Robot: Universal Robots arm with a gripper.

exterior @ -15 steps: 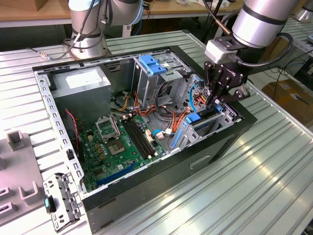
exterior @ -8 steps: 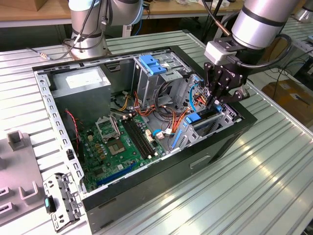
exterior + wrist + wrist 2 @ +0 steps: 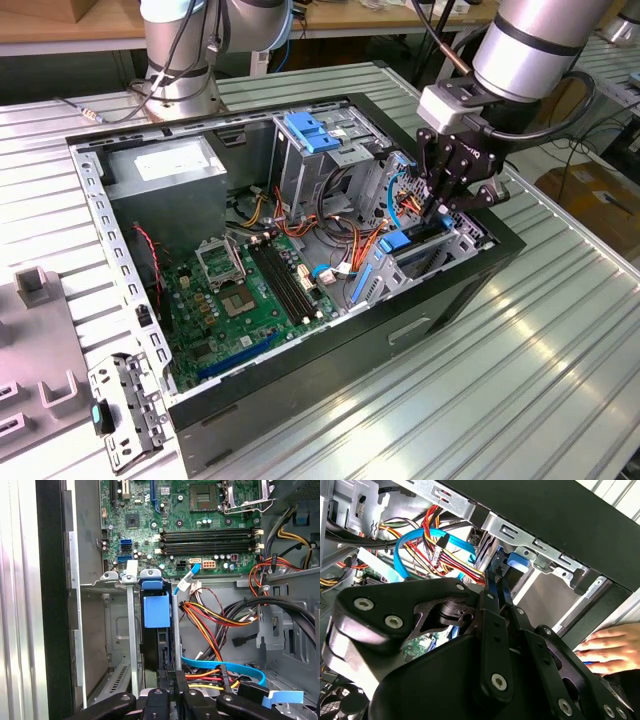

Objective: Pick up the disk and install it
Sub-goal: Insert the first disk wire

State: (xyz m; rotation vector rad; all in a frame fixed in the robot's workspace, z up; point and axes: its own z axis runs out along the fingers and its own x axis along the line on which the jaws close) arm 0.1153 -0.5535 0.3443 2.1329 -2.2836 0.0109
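Bench [image 3: 560,380] of ribbed silver metal carrying an open black computer case [image 3: 330,400], with wooden desks behind. A grey power supply box [image 3: 165,170] in the case bears a white sticker, its print unreadable. The black gripper [image 3: 441,208] reaches into the drive bay, fingers closed on the disk [image 3: 156,611], which stands on edge in its blue carrier inside the metal bay. A person's hand [image 3: 607,652] rests beside the case.
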